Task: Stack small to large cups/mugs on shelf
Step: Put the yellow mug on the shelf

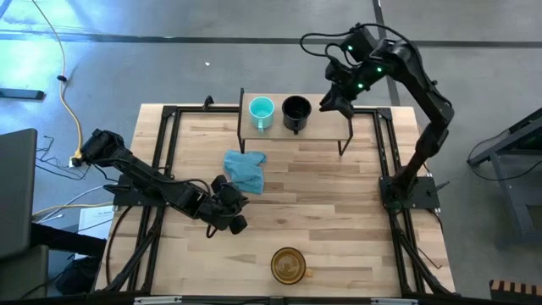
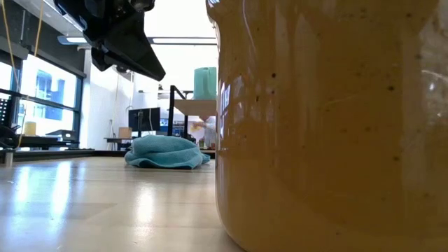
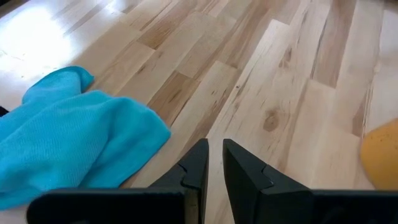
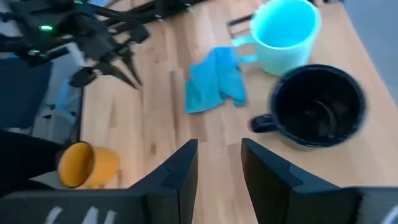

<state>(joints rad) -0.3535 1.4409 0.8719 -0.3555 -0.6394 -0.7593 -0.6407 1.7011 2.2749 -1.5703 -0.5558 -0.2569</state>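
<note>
The right gripper hung in the air beside the right end of the shelf, its two fingers parted with a plain gap between them and nothing held. From its wrist view the gap lay over bare wood, with the black mug just beside it. Working from the near edge of the table outward: the amber-brown mug stood alone near the front edge, well apart from everything else, and filled most of the low view. Behind it, toward the left side, the left gripper rested low above the tabletop, its fingers drawn close with only a narrow slit between them and nothing gripped. Just beyond that gripper lay the crumpled blue-teal cloth, roughly at the middle of the table. At the far edge stood the shelf on thin black legs, carrying the turquoise mug toward its left end and the black mug just beside it, both upright with open mouths facing up, side by side and not touching as far as could be seen.
</note>
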